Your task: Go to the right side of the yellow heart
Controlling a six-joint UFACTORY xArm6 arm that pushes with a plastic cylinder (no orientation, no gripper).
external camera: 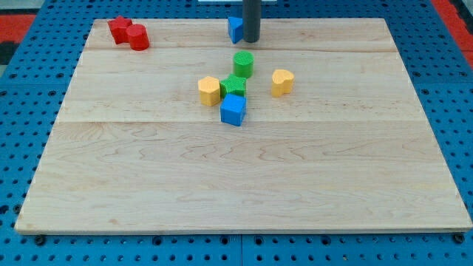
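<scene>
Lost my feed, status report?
My tip at view's top, beside blue block. Yellow heart below, slightly right. Nothing between them.

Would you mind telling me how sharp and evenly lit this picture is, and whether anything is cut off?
Camera view: light is even and soft, with only faint shadows under the blocks, such as the yellow heart; no glare on the wooden board; focus is reasonably sharp throughout; the rod is cropped by the view's top, my tip showing beside a blue block.
</scene>
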